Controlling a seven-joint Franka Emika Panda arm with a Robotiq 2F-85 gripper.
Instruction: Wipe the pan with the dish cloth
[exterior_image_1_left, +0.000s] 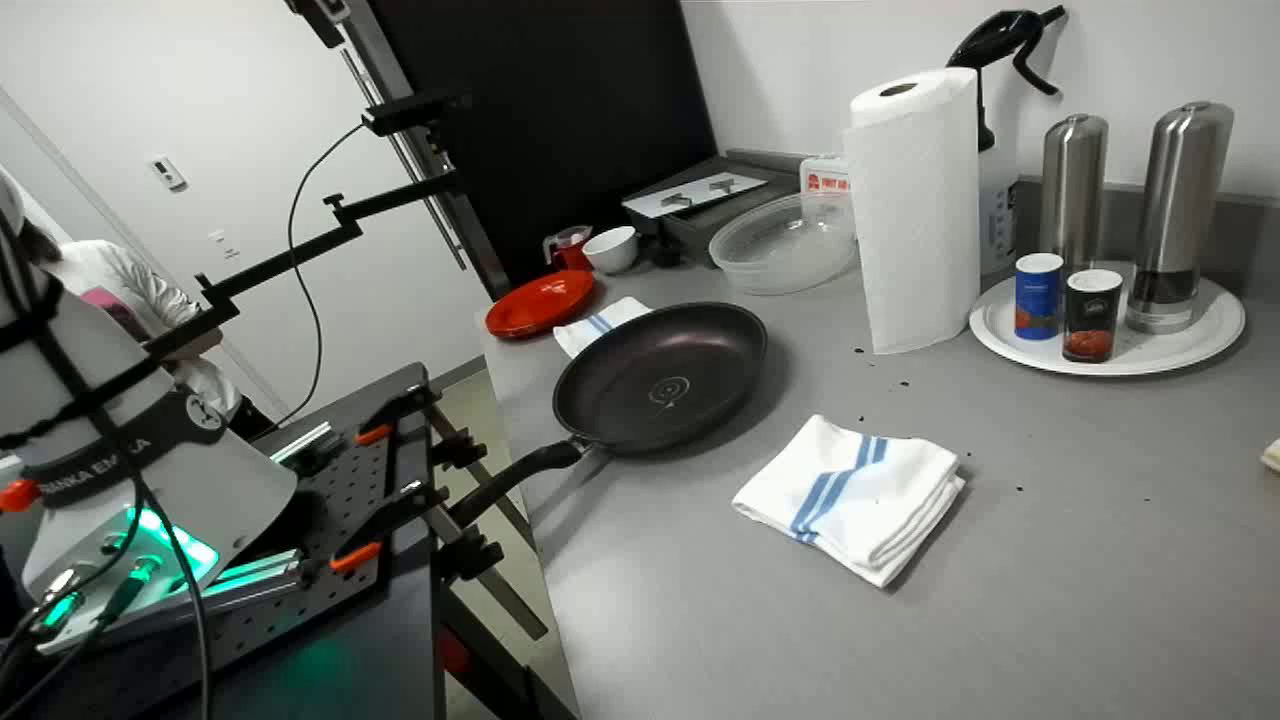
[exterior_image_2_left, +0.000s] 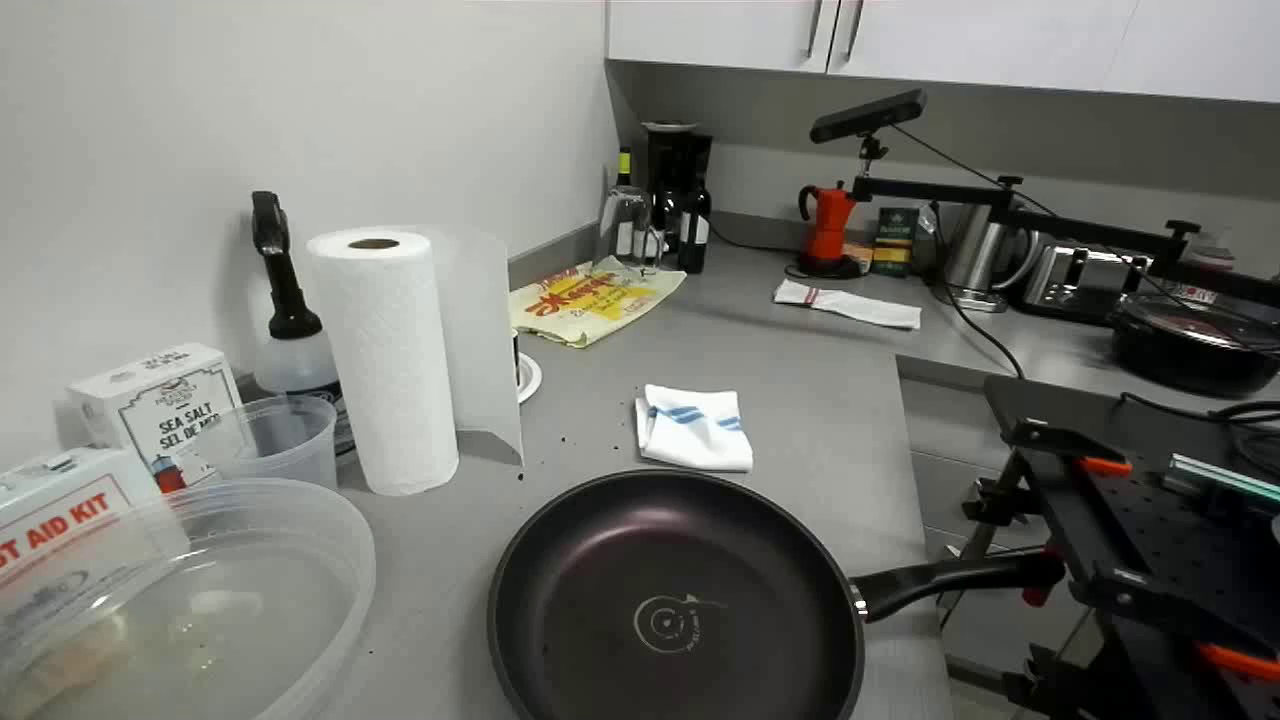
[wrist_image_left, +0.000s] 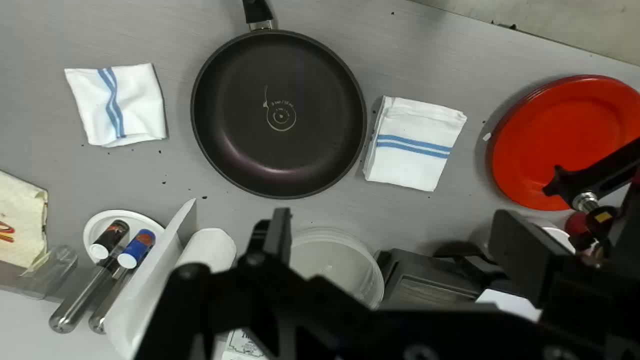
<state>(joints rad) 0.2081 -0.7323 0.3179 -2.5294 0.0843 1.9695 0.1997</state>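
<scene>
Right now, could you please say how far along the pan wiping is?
Nothing looks done: one dish cloth and a second cloth lie folded beside the pan. The fingers stand open with nothing in hand. Remaining: gripping a cloth and wiping the pan.

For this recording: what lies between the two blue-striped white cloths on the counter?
The black pan. The wrist view shows it between them, one cloth at picture left, the other cloth at picture right.

A white box (exterior_image_2_left: 160, 405) reads "SEA SALT" and "SEL DE MER"; red letters on a case (exterior_image_2_left: 80, 490) spell "FIRST AID KIT" across both exterior views. "FRANKA EMIKA", partly hidden, stands on the robot arm (exterior_image_1_left: 215, 480). Print on the yellow bag (exterior_image_2_left: 595, 300) and pan (wrist_image_left: 277, 120) is too unclear.
</scene>
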